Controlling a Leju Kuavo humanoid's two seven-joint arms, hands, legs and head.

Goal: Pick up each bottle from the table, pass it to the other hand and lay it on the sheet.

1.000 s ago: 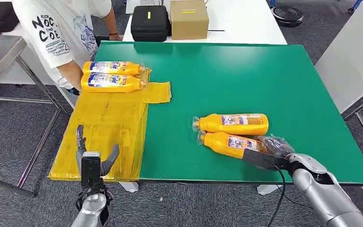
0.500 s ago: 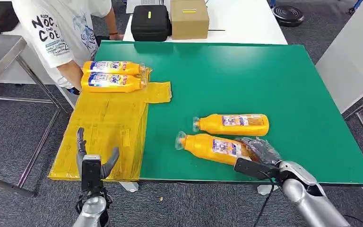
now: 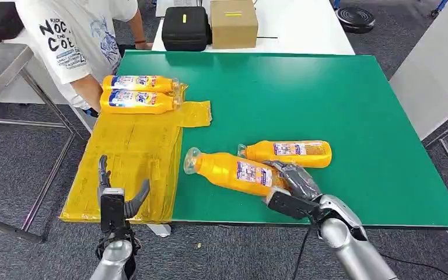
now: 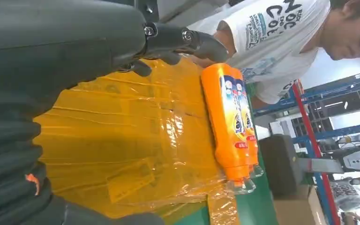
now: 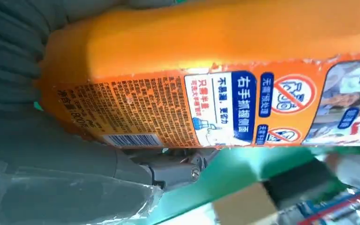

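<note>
The held bottle point(image 3: 233, 171) hangs over the near part of the green worktop point(image 3: 338, 99), cap end toward the yellow sheet point(image 3: 131, 160), gripped only at its base by the right hand point(image 3: 294, 184), whose fingers wrap around the bottom. Nearly the whole body sticks out unsupported past that grip, so the likeliest failure, I judge, is the bottle drooping or twisting out of the fingers during the handover, since the plastic looks smooth. In the right wrist view the label point(image 5: 225, 112) faces the camera, the thumb pressed along the underside.

Just behind it a second bottle point(image 3: 289, 153) lies on the worktop, near enough that a swing of the held one could knock it and send it rolling.

The left hand point(image 3: 116, 192) waits over the near edge of the sheet with fingers spread and nothing in them. A mistimed closing there could catch only the narrow neck, a poor hold.

Two bottles point(image 3: 137, 93) already lie side by side at the sheet's far end, close to a person's arm point(image 3: 87, 90); a careless lay-down could bump them
</note>
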